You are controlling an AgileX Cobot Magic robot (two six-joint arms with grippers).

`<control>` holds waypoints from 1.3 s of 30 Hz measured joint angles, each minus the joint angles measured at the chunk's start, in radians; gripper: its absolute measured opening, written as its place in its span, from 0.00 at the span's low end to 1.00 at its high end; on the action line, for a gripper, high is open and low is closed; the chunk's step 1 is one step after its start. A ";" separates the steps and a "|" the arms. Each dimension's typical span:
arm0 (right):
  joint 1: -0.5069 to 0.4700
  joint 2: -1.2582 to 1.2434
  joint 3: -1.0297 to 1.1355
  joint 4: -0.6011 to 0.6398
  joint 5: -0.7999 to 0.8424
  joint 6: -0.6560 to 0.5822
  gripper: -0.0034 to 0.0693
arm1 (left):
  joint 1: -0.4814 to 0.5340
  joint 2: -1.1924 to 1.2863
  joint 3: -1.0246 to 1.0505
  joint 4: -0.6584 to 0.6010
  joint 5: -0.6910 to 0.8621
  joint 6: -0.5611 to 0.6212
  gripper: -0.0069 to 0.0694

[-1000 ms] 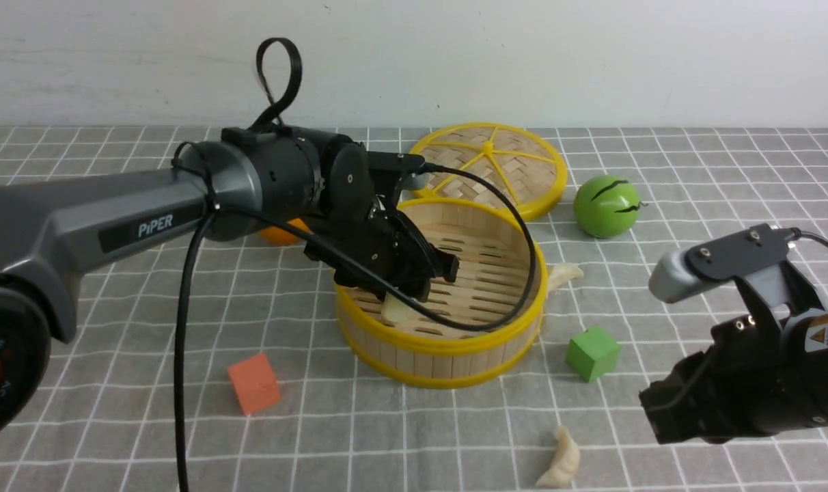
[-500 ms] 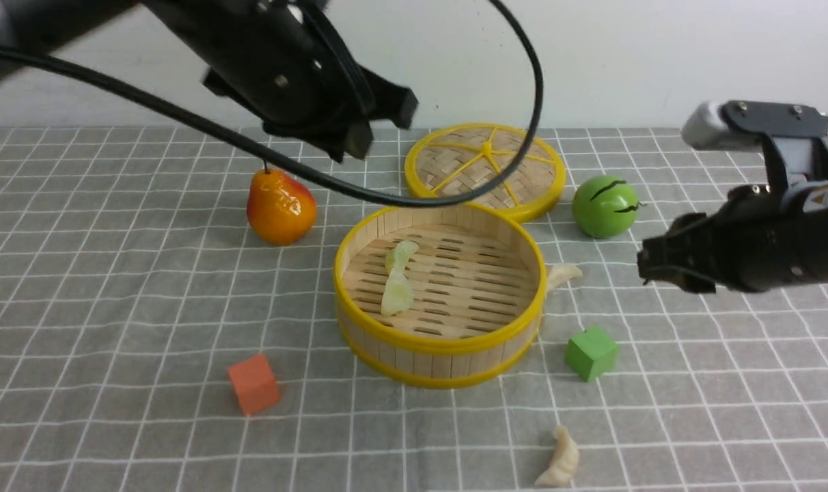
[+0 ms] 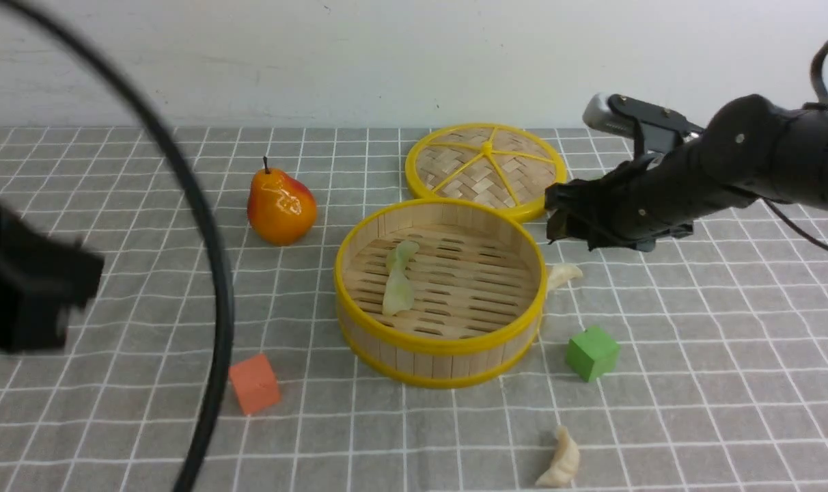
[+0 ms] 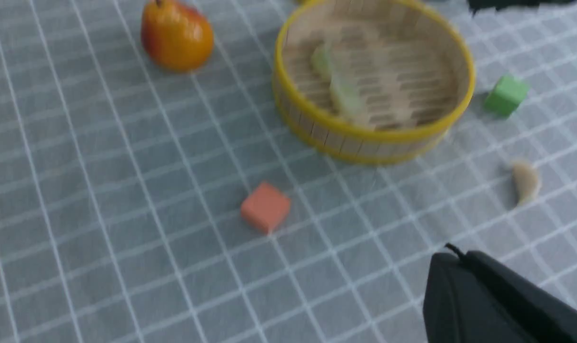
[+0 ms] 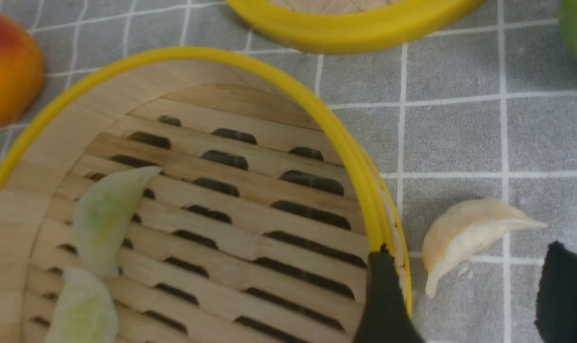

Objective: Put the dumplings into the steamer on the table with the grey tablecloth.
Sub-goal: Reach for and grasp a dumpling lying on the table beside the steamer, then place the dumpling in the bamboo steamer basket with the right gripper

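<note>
One dumpling, nearest you: the near cream dumpling (image 3: 561, 468) lies alone on the grey tablecloth (image 3: 694, 383) at the front edge, outside any container.
Left gripper: your left gripper (image 4: 460, 295) hangs high on the robot's left, a blurred dark mass in the front view, with its fingers pressed together.
Cubes: the orange cube (image 3: 253, 384) sits front-left of the steamer and the green cube (image 3: 593, 352) front-right. Both are on the cloth, apart from the steamer's wall.
Steamer: the steamer (image 3: 441, 355) stands upright in the middle of the cloth, lid off.
Steamer contents: two of the four dumplings, both pale green, lie on the slatted floor toward its left side. The front green dumpling (image 3: 397, 295) and back green dumpling (image 3: 403, 253) lie end to end.
Dumpling by the wall: the far cream dumpling (image 3: 564, 275) lies on the cloth just beside the steamer's right wall, outside it. You cannot tell whether it touches.
Right gripper: your right gripper (image 3: 556, 220) hangs above that dumpling, fingers spread wide and clear of it. In its wrist view the dumpling shows in the gap.
Pear: the pear (image 3: 281, 208) stands behind-left of the steamer.
Lid: the woven lid (image 3: 486, 167) lies flat just behind the steamer.
</note>
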 joint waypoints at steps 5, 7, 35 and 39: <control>-0.004 0.108 -0.063 -0.056 -0.008 0.086 0.62 | 0.000 -0.125 0.302 0.053 -0.037 -0.036 0.07; -0.008 0.131 -0.076 -0.071 -0.018 0.122 0.62 | 0.000 -0.163 0.378 0.086 -0.054 -0.043 0.07; -0.015 0.059 -0.171 -0.154 0.059 0.014 0.29 | 0.000 -0.286 0.545 0.172 -0.277 -0.200 0.07; 0.068 0.022 -0.242 -0.085 0.093 -0.053 0.29 | 0.000 -0.286 0.555 0.177 -0.321 -0.200 0.07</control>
